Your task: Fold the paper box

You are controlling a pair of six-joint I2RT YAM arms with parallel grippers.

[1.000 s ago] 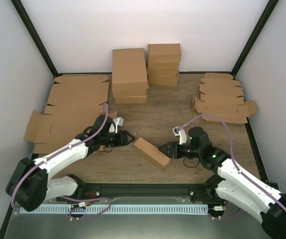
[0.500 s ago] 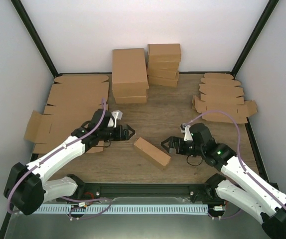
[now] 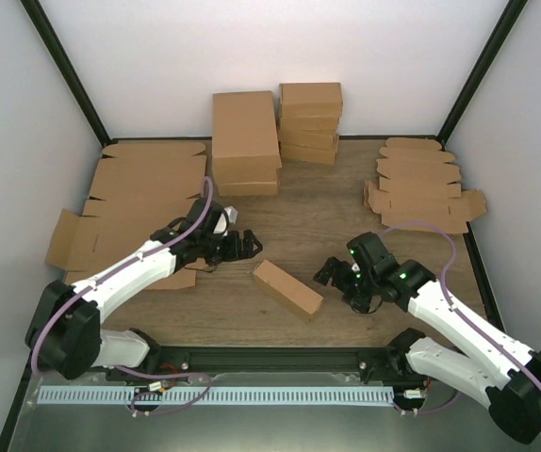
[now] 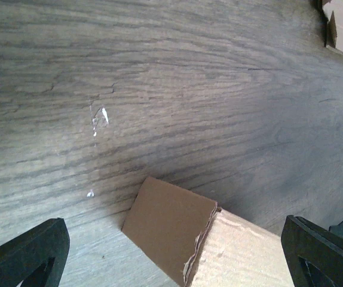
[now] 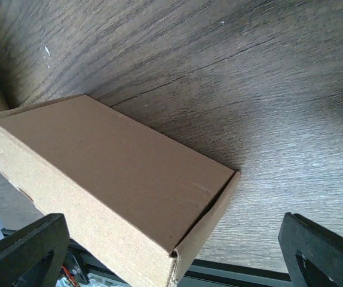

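The paper box (image 3: 287,289) lies closed on the wooden table, slanting from upper left to lower right between the two arms. My left gripper (image 3: 245,243) hovers open just up-left of its left end, not touching it. In the left wrist view the box's end flap (image 4: 168,224) shows between the wide-apart fingertips (image 4: 28,254). My right gripper (image 3: 338,279) is open to the right of the box, a short gap away. The right wrist view shows the box (image 5: 112,179) whole, its lid shut, with the fingertips (image 5: 324,251) spread at the frame's lower corners.
Two stacks of folded brown boxes (image 3: 245,141) (image 3: 310,122) stand at the back. Large flat cardboard sheets (image 3: 139,202) lie on the left under the left arm. Smaller flat blanks (image 3: 421,184) are piled at the back right. A black rail (image 3: 280,358) runs along the near edge.
Both grippers have opened wide and drawn back from the box's two ends. The box stays where it lay.
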